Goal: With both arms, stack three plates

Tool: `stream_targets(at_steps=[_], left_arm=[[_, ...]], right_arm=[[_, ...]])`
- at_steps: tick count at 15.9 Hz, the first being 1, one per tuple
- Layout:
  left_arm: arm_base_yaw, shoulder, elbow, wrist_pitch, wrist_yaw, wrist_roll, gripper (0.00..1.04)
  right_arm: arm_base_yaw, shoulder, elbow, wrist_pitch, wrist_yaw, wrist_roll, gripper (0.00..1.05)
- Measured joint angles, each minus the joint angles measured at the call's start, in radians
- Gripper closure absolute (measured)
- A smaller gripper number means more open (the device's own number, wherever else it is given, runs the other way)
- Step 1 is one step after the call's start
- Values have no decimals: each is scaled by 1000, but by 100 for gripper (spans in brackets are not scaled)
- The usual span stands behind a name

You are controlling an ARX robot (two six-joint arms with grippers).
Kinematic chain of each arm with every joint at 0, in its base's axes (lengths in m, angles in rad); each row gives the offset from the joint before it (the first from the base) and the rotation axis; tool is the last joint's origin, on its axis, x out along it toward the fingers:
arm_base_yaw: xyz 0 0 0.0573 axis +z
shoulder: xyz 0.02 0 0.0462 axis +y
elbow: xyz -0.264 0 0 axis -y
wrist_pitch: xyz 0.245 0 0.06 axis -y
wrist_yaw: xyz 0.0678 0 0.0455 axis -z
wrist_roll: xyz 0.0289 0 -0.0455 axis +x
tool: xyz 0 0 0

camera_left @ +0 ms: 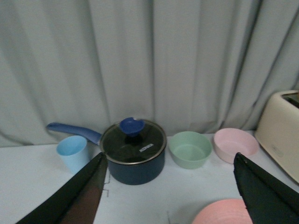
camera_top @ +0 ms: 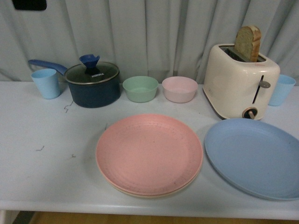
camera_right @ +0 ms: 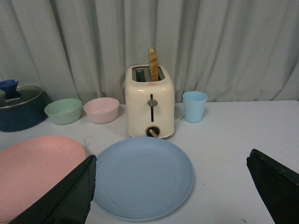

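The pink plate (camera_top: 148,153) lies at the table's front middle on top of the cream-beige plate (camera_top: 140,193), of which only a thin rim shows. The light blue plate (camera_top: 254,156) lies alone to its right, in front of the toaster. A black part of one arm shows at the top left of the front view. My left gripper (camera_left: 170,186) is open and empty, raised above the table behind the pink plate's edge (camera_left: 224,212). My right gripper (camera_right: 170,179) is open and empty, held over the blue plate (camera_right: 142,176), with the pink plate (camera_right: 37,170) beside it.
At the back stand a light blue cup (camera_top: 46,83), a dark blue lidded pot (camera_top: 92,84), a green bowl (camera_top: 140,88), a pink bowl (camera_top: 180,89), a cream toaster (camera_top: 239,84) with a bread slice, and another blue cup (camera_top: 282,89). The table's front edge (camera_top: 140,209) is close.
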Motion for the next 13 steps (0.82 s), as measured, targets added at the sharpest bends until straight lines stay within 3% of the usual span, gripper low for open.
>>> stream_targets(at_steps=[3, 8, 12, 13], left_arm=[[26, -9, -137, 109, -15, -9, 37], [129, -238, -399, 177, 80, -17, 101], [183, -419, -510, 123, 132, -21, 103], [232, -459, -536, 95, 193, -21, 103]], right_arm=[[0, 0, 0, -1, 0, 0, 6], [0, 0, 0, 0, 0, 0, 6], [0, 0, 0, 0, 0, 0, 6], [0, 0, 0, 0, 0, 0, 6]])
